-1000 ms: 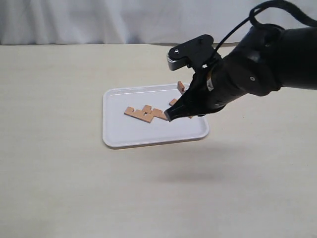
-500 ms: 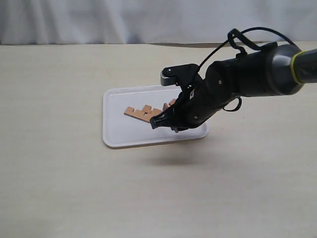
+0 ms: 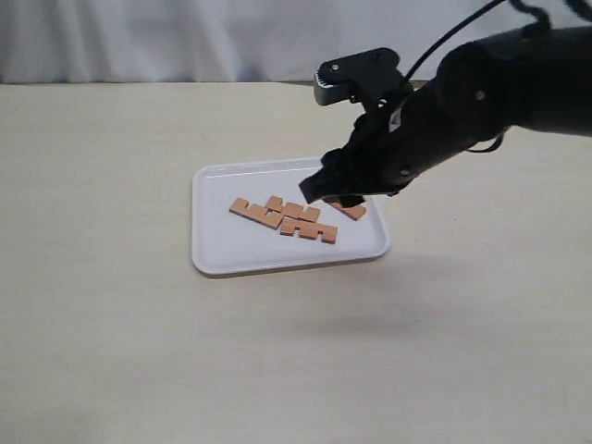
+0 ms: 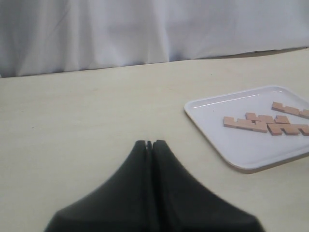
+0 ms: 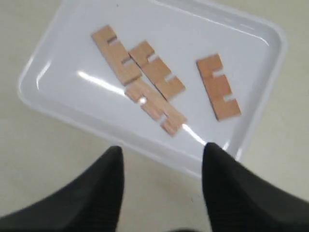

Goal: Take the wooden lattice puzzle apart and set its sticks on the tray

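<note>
**Four sticks down on the tray, right gripper empty above them**

You look to be at the tail end of the job. Nothing interlocked is left, and the sticks (image 5: 157, 70) all lie flat on the tray (image 3: 213, 250). Three are bunched and touching near its middle, and the fourth lies apart toward the right end (the arm half hides it in the exterior view). Your right gripper (image 3: 330, 191) hovers over the tray's right half, fingers spread with nothing between them. Your left gripper (image 4: 150, 143) hangs over the table (image 3: 111, 351) well apart from the tray, fingers pressed together on nothing. By my judgement, your next move only calls for lifting the right arm clear without brushing the sticks.
</note>
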